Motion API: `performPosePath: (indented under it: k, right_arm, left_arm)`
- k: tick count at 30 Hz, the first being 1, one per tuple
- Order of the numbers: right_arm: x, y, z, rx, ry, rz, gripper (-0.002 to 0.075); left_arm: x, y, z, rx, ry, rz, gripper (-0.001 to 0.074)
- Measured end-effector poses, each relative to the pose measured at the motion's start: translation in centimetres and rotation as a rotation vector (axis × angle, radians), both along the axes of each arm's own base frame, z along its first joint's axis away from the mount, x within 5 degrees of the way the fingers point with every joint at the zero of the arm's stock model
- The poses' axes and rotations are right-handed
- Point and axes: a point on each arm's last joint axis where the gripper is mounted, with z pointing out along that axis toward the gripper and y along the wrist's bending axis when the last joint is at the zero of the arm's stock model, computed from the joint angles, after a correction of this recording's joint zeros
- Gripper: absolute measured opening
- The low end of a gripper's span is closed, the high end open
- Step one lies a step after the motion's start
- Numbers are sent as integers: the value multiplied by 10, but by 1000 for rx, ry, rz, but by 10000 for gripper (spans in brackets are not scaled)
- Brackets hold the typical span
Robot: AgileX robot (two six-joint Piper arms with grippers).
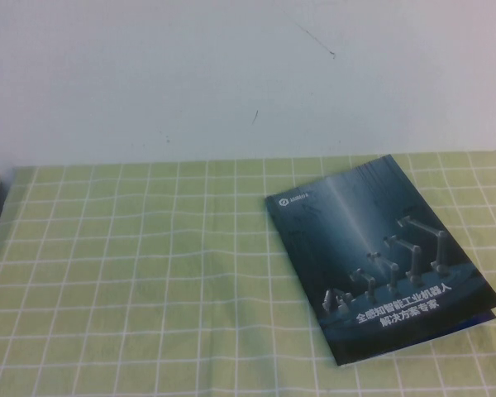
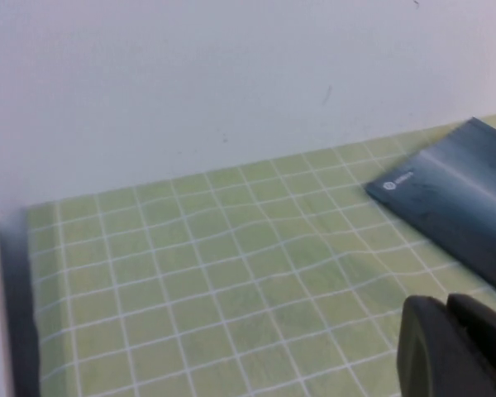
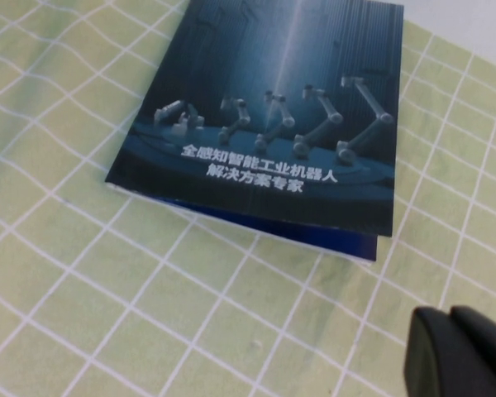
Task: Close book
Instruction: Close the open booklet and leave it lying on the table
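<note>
A dark blue booklet (image 1: 379,256) lies flat and closed on the green checked cloth at the right of the table, its cover with robot-arm pictures and white Chinese text facing up. The right wrist view shows the lower part of the booklet (image 3: 273,116), with the right gripper (image 3: 459,347) shut, empty and apart from its near corner. In the left wrist view a corner of the booklet (image 2: 455,203) shows, and the left gripper (image 2: 450,343) is shut with nothing in it, over bare cloth. Neither gripper appears in the high view.
The green checked cloth (image 1: 149,281) covers the table up to a white wall (image 1: 231,74) at the back. A dark edge (image 2: 16,314) borders the cloth on the left side.
</note>
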Motion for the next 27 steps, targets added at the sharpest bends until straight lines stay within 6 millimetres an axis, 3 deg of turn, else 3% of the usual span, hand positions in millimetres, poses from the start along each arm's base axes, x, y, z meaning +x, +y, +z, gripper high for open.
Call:
performPosePath:
  k: [2, 5, 16, 27]
  right_arm:
    - [1, 0, 0, 3, -13, -2, -3]
    - [1, 0, -1, 5, -11, -2, -3]
    - [-2, 1, -4, -2, 34, 8, -3]
    - [-8, 1, -11, -23, 130, 27, -3]
  left_arm:
    - [-9, 13, -5, 6, -22, 37, -4]
    - [-11, 16, -7, 35, -24, 43, -4]
    - [23, -21, -3, 141, -30, -43, -4]
    - [26, -26, 0, 143, -55, -75, -4]
